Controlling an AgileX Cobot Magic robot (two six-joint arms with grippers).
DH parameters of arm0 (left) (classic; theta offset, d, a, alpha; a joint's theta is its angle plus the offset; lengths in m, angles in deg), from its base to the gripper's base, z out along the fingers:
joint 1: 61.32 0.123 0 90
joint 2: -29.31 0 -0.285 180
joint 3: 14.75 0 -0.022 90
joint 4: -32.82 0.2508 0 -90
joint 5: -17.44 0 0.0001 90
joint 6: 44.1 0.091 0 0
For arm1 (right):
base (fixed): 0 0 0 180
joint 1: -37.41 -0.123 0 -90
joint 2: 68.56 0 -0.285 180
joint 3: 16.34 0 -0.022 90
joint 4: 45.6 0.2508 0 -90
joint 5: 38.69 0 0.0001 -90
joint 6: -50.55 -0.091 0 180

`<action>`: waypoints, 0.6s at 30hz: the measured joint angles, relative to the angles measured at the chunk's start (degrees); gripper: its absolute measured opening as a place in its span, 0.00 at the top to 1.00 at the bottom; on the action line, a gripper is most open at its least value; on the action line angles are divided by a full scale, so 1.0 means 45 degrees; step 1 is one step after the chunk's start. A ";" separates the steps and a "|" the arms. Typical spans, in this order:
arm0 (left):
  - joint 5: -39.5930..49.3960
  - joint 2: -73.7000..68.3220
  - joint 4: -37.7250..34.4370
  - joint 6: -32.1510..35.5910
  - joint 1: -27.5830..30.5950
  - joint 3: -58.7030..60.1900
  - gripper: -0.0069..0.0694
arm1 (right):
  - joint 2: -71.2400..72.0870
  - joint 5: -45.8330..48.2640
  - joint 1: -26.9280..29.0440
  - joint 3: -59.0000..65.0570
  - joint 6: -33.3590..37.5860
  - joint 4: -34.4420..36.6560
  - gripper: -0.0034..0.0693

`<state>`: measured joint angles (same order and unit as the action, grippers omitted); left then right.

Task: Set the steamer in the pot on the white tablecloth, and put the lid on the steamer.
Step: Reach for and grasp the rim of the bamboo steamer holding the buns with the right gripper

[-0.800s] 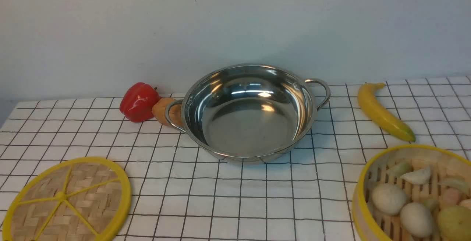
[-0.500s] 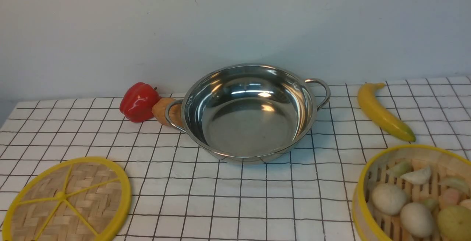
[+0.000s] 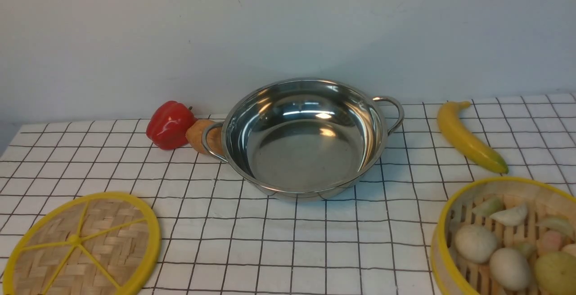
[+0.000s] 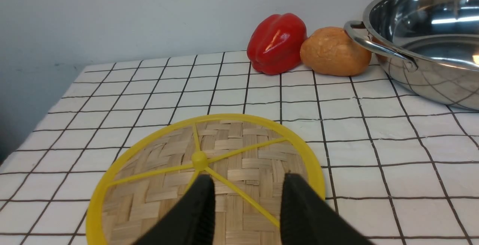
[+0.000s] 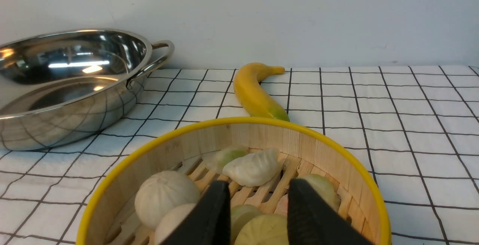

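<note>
On the white tablecloth (image 3: 288, 241), the right gripper (image 5: 258, 186), parted and empty like the left gripper (image 4: 249, 179), should pinch the steamer (image 5: 262, 137) by its wall, clear of the buns (image 5: 166, 196).

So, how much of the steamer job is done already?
Nothing is finished yet. The pot sits empty on the white tablecloth. The steamer, full of food, stands apart from it on the cloth, with the right jaws open above it. The lid lies flat on the cloth below the left jaws, also open and holding nothing. Left to do: steamer into pot, then lid on top.
</note>
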<state>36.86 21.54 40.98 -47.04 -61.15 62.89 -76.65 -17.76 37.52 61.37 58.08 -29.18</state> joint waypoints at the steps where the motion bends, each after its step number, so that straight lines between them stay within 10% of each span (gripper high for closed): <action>1: 0.0000 0.0000 0.0000 0.0000 0.0000 0.0000 0.59 | 0.0000 0.0000 0.0000 0.0000 0.0000 0.0000 0.62; 18: 0.0000 0.0000 0.0000 0.0000 0.0000 0.0000 0.59 | 0.0000 -0.0986 0.0000 -0.0584 0.0128 0.2502 0.62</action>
<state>36.86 21.54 40.98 -47.04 -61.15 62.89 -76.65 -22.20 37.52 58.74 58.66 -17.92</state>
